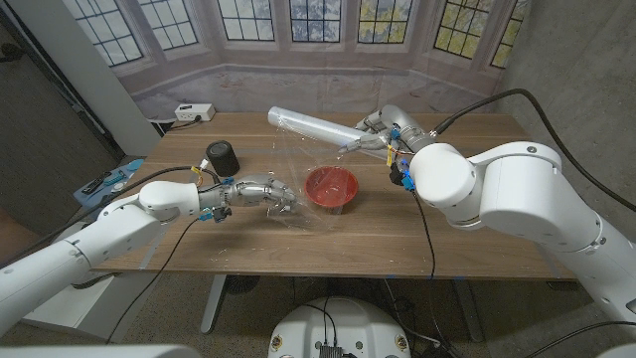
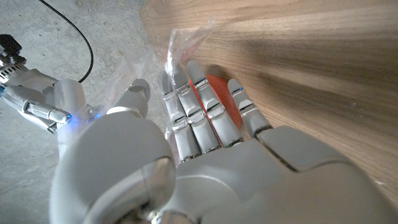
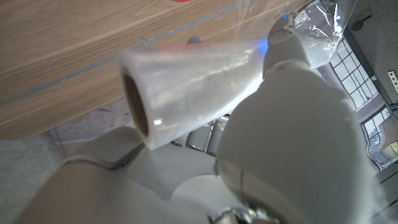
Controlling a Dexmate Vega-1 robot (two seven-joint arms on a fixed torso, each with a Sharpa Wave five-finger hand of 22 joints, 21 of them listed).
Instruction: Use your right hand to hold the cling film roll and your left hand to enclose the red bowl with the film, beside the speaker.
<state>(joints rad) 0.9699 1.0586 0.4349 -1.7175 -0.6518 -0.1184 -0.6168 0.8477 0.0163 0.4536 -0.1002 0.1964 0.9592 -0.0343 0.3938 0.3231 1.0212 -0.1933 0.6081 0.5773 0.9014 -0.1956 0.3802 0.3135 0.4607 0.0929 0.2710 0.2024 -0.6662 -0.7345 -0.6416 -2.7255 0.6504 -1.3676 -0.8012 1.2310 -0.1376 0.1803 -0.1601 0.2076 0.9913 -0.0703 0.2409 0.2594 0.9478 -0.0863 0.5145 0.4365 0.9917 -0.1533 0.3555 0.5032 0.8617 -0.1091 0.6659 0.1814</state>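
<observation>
The red bowl sits on the wooden table near its middle. My right hand grips the cling film roll above the table behind the bowl; the roll shows end-on in the right wrist view. A clear sheet of film hangs from the roll down to my left hand, which pinches its crumpled edge just left of the bowl. The bowl shows as a red patch behind the left hand's fingers. The black speaker stands at the left.
A white power strip lies at the table's back left corner. A side stand with small items is left of the table. Cables run over the table's right part.
</observation>
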